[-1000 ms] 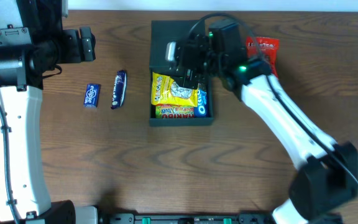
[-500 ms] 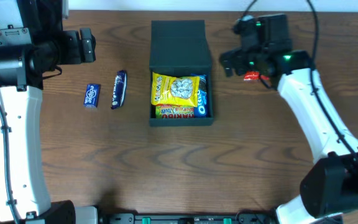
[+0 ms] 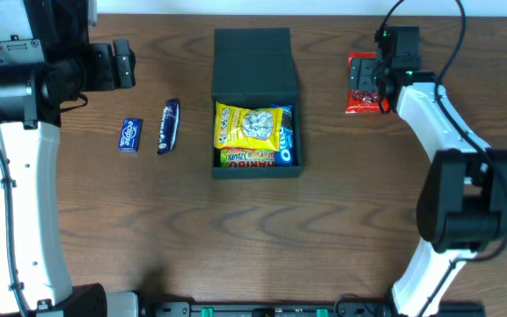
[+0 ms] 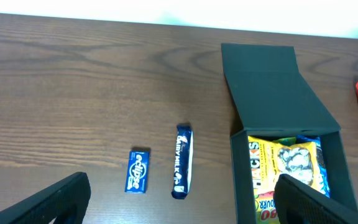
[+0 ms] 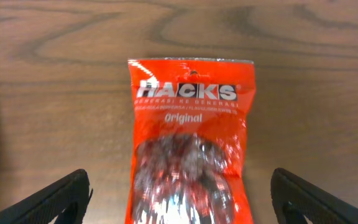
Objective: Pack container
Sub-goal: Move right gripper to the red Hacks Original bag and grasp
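The dark teal container (image 3: 255,62) stands open at the table's middle back, its flap lid laid back; it also shows in the left wrist view (image 4: 272,93). Inside lie a yellow snack bag (image 3: 252,129), a blue Oreo pack (image 3: 287,146) and a Haribo pack (image 3: 246,159). My right gripper (image 3: 370,86) is open above a red Hacks packet (image 3: 365,101) lying flat on the table right of the container; its fingers straddle the packet (image 5: 188,143) without touching. My left gripper (image 4: 179,214) is open and empty, held high at the left.
A blue Eclipse pack (image 3: 130,136) and a dark blue Dairy Milk bar (image 3: 168,126) lie on the table left of the container; both show in the left wrist view, pack (image 4: 139,170) and bar (image 4: 183,160).
My right arm has swung from over the container out to the right, and now hangs over the red packet. The left arm has not moved.
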Tool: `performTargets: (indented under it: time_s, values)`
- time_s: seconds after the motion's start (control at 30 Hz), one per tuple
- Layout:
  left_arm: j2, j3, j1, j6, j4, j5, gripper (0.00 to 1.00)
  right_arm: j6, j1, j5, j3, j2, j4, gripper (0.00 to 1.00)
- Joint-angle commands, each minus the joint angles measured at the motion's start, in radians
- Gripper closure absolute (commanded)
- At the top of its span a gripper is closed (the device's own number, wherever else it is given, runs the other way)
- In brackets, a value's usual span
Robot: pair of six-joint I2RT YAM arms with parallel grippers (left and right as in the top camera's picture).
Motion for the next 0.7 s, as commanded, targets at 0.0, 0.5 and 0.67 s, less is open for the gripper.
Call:
performTargets:
  time_s: [0.0,0.5,0.67]
  values:
    - [-0.002,0.002,0.002,0.007,-0.001,0.004,0.05,0.024,-0.008,0.018,0.000,0.048,0.048,0.10]
    - [-0.002,0.002,0.002,0.007,0.000,0.003,0.05,0.059,-0.017,0.044,0.000,0.159,0.035,0.60]
    - [-0.002,0.002,0.002,0.007,0.004,0.003,0.05,0.074,-0.017,0.039,0.000,0.158,0.014,0.74]
